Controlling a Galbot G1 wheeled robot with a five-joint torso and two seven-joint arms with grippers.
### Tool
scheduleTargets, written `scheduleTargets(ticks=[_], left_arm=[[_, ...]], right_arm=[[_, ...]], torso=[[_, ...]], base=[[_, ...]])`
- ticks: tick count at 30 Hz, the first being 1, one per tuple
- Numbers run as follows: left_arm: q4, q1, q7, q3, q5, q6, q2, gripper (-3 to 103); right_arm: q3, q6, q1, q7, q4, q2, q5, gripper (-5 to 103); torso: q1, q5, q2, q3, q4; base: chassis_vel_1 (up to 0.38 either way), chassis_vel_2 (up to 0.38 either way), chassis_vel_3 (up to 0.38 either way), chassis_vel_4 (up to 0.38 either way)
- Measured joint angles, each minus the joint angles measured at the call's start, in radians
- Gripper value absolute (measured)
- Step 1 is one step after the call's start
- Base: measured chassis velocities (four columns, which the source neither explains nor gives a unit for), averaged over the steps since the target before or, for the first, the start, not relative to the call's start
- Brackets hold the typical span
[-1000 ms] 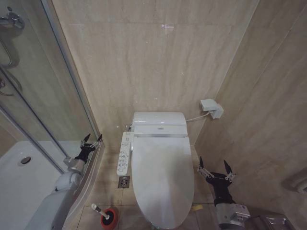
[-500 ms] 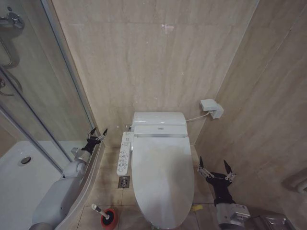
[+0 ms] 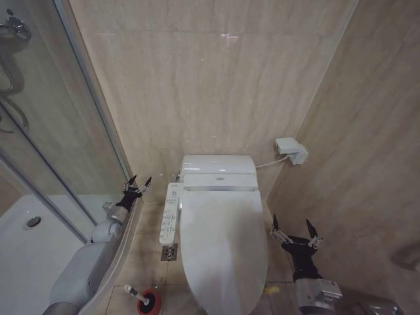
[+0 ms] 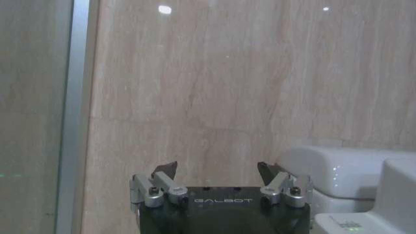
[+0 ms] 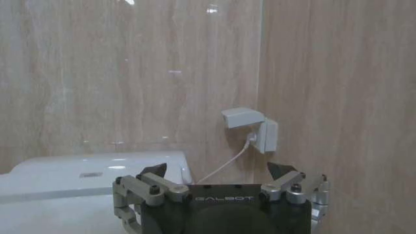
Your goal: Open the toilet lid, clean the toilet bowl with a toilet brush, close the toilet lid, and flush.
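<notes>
We see the left claw point(image 3: 138, 183) has moved level, nearer the control panel point(image 3: 170, 212).

1. The bowl is hidden under the shut lid point(image 3: 223, 243).
2. The lid's front end is cut off by the head view's bottom edge.
3. The brush point(image 3: 133, 291) bristles are sunk in the red holder point(image 3: 149, 302), itself partly cropped.
4. The control panel point(image 3: 170, 213) markings are too small to be read.

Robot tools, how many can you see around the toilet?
2. The left tool hangs open beside the control panel, near the shower glass. The right tool is open, right of the closed toilet lid.
</notes>
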Motion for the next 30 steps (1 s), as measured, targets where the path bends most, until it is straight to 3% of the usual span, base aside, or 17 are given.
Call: scheduleTargets(ticks=[12, 25, 26, 30], left_arm=[[0.028, 0.008, 0.056, 0.005, 0.002, -0.019, 0.023, 85], [0.103, -0.048, 0.056, 0.043, 0.013, -0.058, 0.025, 82], [0.113, -0.055, 0.057, 0.049, 0.015, -0.062, 0.024, 52], [0.163, -0.093, 0.065, 0.069, 0.027, -0.079, 0.016, 52]], right_arm=[[0.0, 0.0, 0.0, 0.0, 0.0, 0.0, 0.0, 100], [0.0, 0.0, 0.0, 0.0, 0.0, 0.0, 0.0, 100], [0.0, 0.0, 0.0, 0.0, 0.0, 0.0, 0.0, 100], [0.0, 0.0, 0.0, 0.0, 0.0, 0.0, 0.0, 100]], torso=[[0.0, 0.0001, 0.0, 0.0, -0.0002], [0.0, 0.0, 0.0, 0.0, 0.0001], [0.0, 0.0, 0.0, 0.0, 0.0001], [0.0, -0.0001, 0.0, 0.0, 0.0]], base=[[-0.05, 0.042, 0.036, -0.045], [0.0, 0.0, 0.0, 0.0], [0.0, 0.0, 0.0, 0.0], [0.0, 0.0, 0.0, 0.0]])
